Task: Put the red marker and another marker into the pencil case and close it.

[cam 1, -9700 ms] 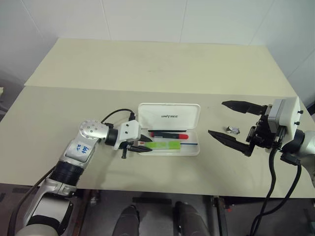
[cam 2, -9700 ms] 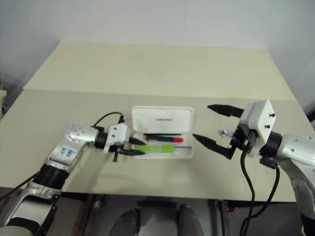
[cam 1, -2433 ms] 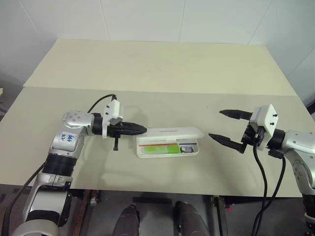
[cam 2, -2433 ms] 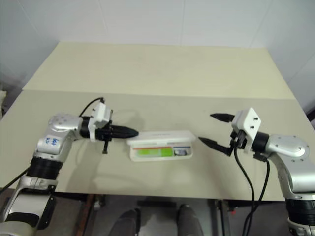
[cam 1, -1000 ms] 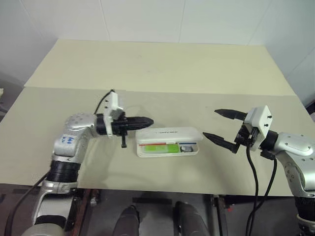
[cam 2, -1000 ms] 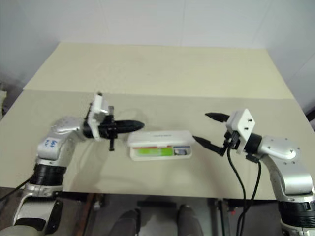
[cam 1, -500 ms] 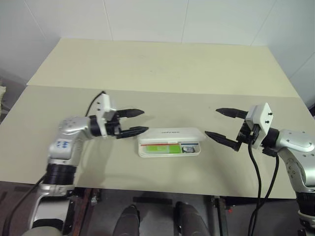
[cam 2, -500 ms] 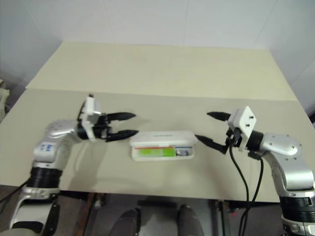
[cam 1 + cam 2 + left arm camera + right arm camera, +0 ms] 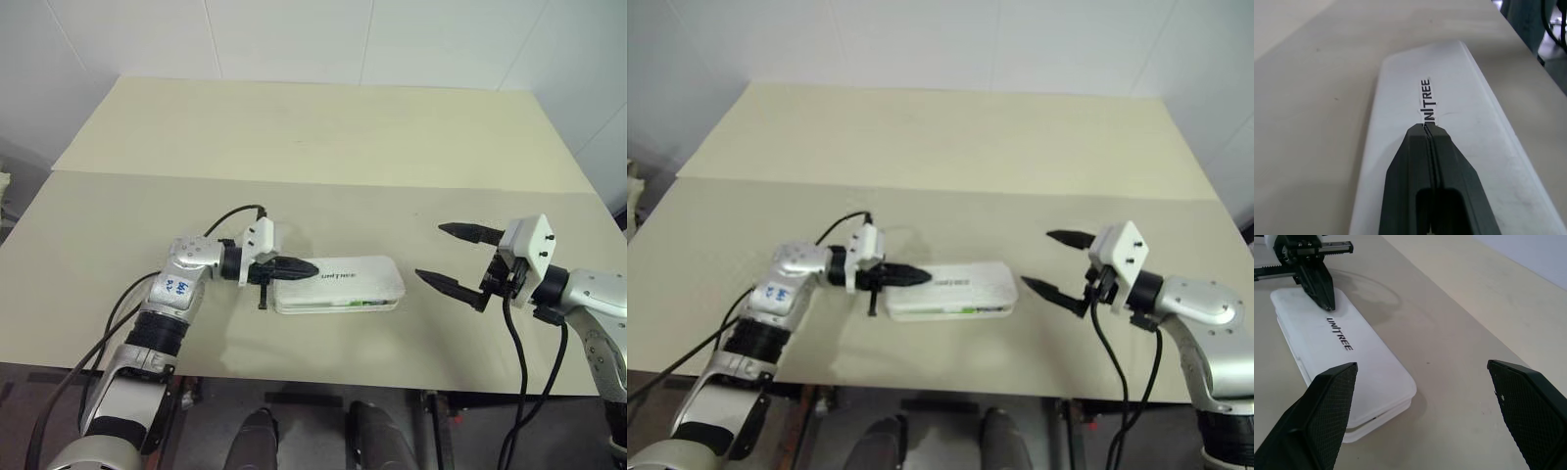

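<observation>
1. Two robot arms are shown reaching over a pale table (image 9: 323, 137), with the pencil case (image 9: 348, 284) lying between them on the near half of the table.
2. The pencil case is placed flat, its long axis running left to right across the scene. Its lid is lowered over the base, with the dark lettering facing up.
3. A thin slit is left along the near edge, where a trace of green can be made out. From this it is judged that the lid is down but perhaps not fully latched. The red marker and the other marker cannot be made out individually inside.
4. The left gripper (image 9: 307, 266) is clenched, its two black fingers pressed together into a single point and nothing held between them. Its tip is laid on top of the lid at the left end, just beside the first letter of the lettering. The gripper points rightward along the case's length.
5. The closed fingers appear to be used as a blunt pushing tool, so that the lid is pressed down rather than grasped. This is offered as a judgement.
6. The right gripper (image 9: 449, 257) is held spread wide and empty, just off the right end of the case without touching it. It is pointed left toward the case. It is judged to be waiting there to steady or stop the case should it slide.
</observation>
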`<action>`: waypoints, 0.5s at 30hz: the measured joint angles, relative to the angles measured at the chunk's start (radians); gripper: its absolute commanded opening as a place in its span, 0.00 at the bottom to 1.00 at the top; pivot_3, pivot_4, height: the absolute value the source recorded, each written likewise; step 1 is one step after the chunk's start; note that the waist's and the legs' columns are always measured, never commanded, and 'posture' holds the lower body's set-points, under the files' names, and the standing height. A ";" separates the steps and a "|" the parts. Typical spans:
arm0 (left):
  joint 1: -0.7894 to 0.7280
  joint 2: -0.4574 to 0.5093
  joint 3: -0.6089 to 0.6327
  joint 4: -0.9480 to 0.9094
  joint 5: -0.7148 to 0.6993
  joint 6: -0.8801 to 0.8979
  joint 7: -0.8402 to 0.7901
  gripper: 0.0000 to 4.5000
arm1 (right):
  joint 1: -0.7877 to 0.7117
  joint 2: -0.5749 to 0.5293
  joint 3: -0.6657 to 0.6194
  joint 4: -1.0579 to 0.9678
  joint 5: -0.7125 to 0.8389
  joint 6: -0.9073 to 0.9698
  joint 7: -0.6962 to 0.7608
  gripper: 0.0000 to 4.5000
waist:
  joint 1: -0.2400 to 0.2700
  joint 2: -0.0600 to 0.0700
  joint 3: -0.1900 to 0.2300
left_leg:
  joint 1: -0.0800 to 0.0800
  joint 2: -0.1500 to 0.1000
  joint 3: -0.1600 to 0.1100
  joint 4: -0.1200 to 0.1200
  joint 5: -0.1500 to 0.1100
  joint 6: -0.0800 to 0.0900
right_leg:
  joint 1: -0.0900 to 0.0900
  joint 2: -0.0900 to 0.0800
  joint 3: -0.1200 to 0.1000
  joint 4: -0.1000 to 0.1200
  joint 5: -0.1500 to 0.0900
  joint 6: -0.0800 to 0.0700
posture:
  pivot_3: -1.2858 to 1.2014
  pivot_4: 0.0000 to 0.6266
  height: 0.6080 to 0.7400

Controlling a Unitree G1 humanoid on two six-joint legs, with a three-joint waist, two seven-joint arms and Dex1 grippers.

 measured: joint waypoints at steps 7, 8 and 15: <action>0.000 0.009 -0.023 -0.007 0.023 -0.008 -0.017 0.00 | 0.011 0.002 0.000 -0.023 0.001 0.005 -0.025 1.00 | -0.001 0.000 0.000 | 0.000 0.000 0.000 0.000 0.000 0.000 | 0.000 0.000 0.000 0.000 0.000 0.000 | 0.52 0.24 1.00; 0.000 0.009 -0.025 -0.011 0.027 -0.008 -0.013 0.00 | 0.011 0.002 0.000 -0.025 0.002 0.006 -0.027 1.00 | -0.001 0.000 0.000 | 0.000 0.000 0.000 0.000 0.000 0.000 | 0.000 0.000 0.000 0.000 0.000 0.000 | 0.52 0.24 1.00; -0.023 0.011 -0.074 -0.053 0.075 0.046 0.009 0.00 | 0.011 0.003 0.000 -0.043 0.009 0.013 -0.043 1.00 | 0.001 0.000 0.000 | 0.001 0.000 0.000 0.000 0.000 0.000 | 0.002 0.000 0.000 0.000 0.000 -0.001 | 0.52 0.24 1.00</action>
